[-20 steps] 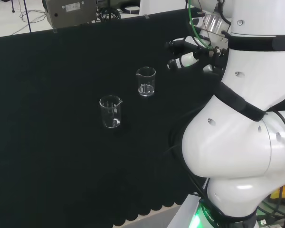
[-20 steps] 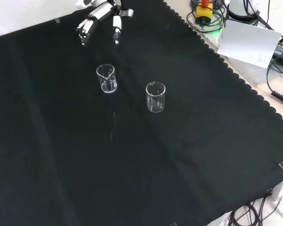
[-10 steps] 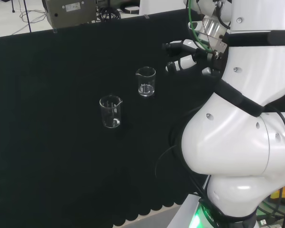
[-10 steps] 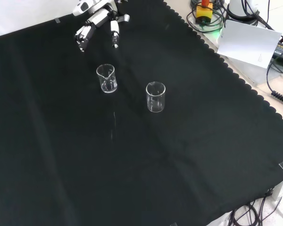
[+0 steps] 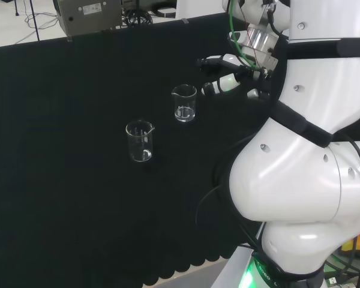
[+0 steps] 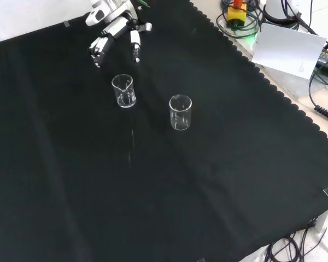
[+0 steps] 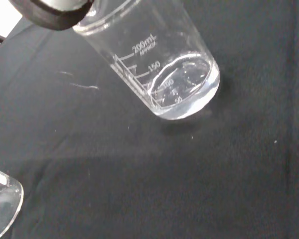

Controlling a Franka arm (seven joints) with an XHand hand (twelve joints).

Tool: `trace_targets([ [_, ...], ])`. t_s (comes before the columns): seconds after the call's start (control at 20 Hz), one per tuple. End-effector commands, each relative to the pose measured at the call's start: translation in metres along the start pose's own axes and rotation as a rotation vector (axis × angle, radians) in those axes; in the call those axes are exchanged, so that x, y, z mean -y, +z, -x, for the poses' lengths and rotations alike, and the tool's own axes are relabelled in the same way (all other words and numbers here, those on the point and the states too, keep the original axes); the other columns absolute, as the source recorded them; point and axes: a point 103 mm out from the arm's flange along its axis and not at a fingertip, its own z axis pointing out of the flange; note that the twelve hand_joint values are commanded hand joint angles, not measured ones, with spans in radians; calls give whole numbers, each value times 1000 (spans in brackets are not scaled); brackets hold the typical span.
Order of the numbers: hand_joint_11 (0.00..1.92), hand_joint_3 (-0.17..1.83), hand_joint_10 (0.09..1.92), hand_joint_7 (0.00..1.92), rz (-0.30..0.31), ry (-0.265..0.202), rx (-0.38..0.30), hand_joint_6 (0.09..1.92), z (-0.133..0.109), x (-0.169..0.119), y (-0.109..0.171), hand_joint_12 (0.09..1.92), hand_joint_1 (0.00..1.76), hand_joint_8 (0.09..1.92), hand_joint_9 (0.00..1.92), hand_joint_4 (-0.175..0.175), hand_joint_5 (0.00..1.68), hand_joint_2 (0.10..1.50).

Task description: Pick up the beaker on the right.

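Note:
Two clear glass beakers stand upright on the black cloth. In the head view the right beaker (image 5: pixel 185 103) is short with a spout, and the left beaker (image 5: pixel 140 141) stands nearer the camera. The hand (image 5: pixel 225 85) hovers just right of the right beaker, open, fingers spread toward it, nothing held, a small gap between them. In the front view the hand (image 6: pixel 117 28) hangs above that same beaker (image 6: pixel 124 91), and the other beaker (image 6: pixel 180 113) stands lower right. The wrist view has the near beaker (image 7: pixel 169 64) close and large, a dark fingertip (image 7: pixel 55 12) beside its rim, and the second beaker's base (image 7: pixel 1 204).
The arm's own white links (image 5: pixel 312 150) take up the head view's right side. A grey device (image 5: pixel 87 15) sits beyond the cloth's far edge. In the front view a white board (image 6: pixel 287 49) and cables lie off the cloth's scalloped edge (image 6: pixel 251 68).
The hand has moved closer to the right beaker: leftward in the head view, slightly downward in the front view. Both beakers stay where they were.

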Motion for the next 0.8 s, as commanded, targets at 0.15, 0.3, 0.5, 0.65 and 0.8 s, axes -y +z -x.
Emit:
trace_targets([
  [0.15, 32, 71, 693, 213, 1, 2, -3, 87, 2, -7, 11, 1424, 813, 718, 343, -71, 365, 758],
  [0.3, 36, 75, 693, 218, 3, -10, -8, 87, 3, -12, 17, 1423, 819, 721, 349, -72, 372, 755],
  [0.5, 43, 79, 695, 234, 17, -20, -23, 87, 4, -17, 23, 1423, 827, 728, 360, -72, 385, 752],
  [0.65, 45, 83, 695, 247, 25, -32, -32, 87, 4, -21, 27, 1421, 829, 732, 367, -73, 392, 751],
  [0.8, 48, 88, 696, 256, 33, -39, -53, 87, 6, -25, 31, 1420, 829, 735, 380, -74, 402, 748],
])
